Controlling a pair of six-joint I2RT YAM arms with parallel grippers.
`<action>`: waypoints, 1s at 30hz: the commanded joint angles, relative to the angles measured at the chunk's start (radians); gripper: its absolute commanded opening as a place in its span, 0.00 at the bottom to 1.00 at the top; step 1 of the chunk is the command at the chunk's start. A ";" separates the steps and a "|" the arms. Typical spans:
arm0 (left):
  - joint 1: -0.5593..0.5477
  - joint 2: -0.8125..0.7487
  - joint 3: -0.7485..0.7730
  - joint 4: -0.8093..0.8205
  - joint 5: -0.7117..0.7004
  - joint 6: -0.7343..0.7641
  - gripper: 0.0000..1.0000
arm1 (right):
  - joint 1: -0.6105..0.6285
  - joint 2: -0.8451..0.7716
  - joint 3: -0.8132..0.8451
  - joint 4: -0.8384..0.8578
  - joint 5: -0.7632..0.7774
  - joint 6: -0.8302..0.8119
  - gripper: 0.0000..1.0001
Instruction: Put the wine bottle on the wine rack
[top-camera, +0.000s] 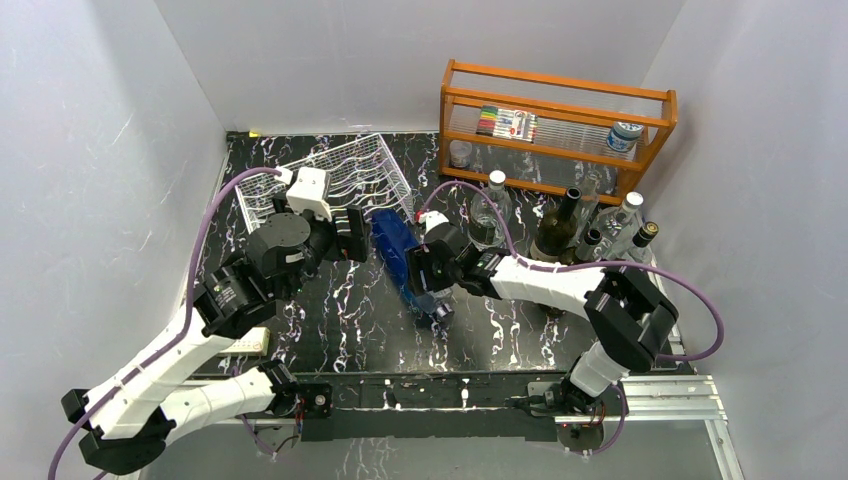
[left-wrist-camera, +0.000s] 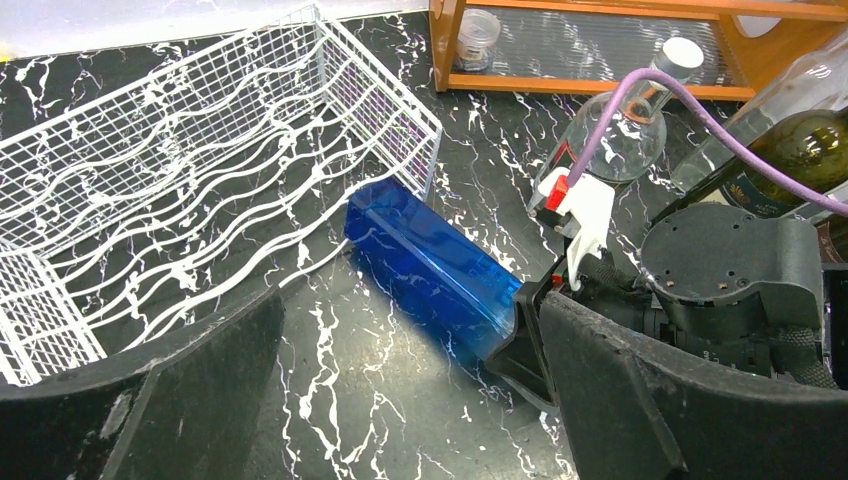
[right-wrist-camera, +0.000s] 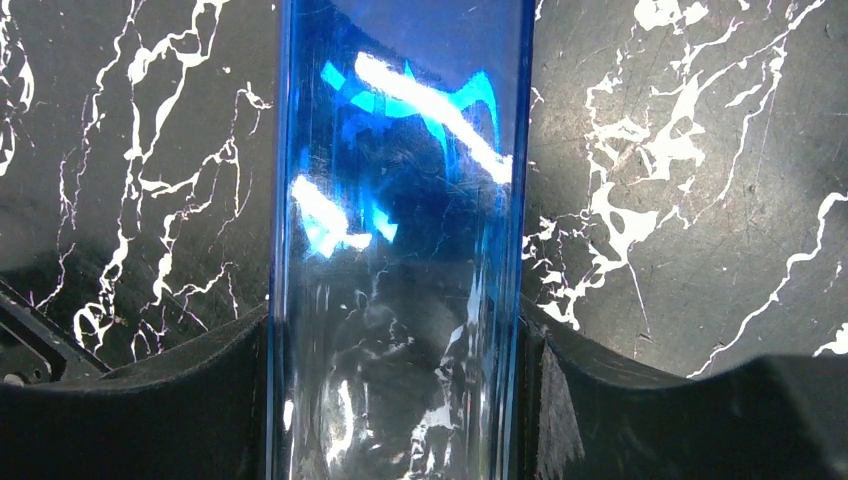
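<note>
The wine bottle (top-camera: 395, 245) is a blue, square-sided glass bottle, held lengthwise and low over the black marble table. My right gripper (top-camera: 425, 275) is shut on it, with both pads pressed against its sides in the right wrist view, bottle (right-wrist-camera: 400, 200), gripper (right-wrist-camera: 395, 330). The bottle's (left-wrist-camera: 430, 265) base end points at the near right corner of the white wire wine rack (top-camera: 340, 180), (left-wrist-camera: 200, 180). My left gripper (top-camera: 350, 232) hovers just left of the bottle, in front of the rack. It stands wide open (left-wrist-camera: 410, 330) with nothing between its fingers.
An orange wooden shelf (top-camera: 555, 110) with markers and a jar stands at the back right. Several upright bottles (top-camera: 600, 235) crowd the right side beside my right arm. A clear round flask (top-camera: 490, 215), (left-wrist-camera: 625, 135) stands just behind the right wrist.
</note>
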 joint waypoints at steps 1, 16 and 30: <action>0.000 -0.001 -0.003 -0.005 -0.030 0.006 0.98 | 0.005 -0.072 0.045 0.251 0.031 -0.013 0.00; 0.000 0.022 0.015 -0.014 -0.021 0.001 0.98 | 0.000 0.068 0.148 0.327 0.116 -0.007 0.00; 0.001 0.015 0.043 -0.042 -0.042 0.012 0.98 | -0.040 0.235 0.290 0.426 0.202 -0.086 0.00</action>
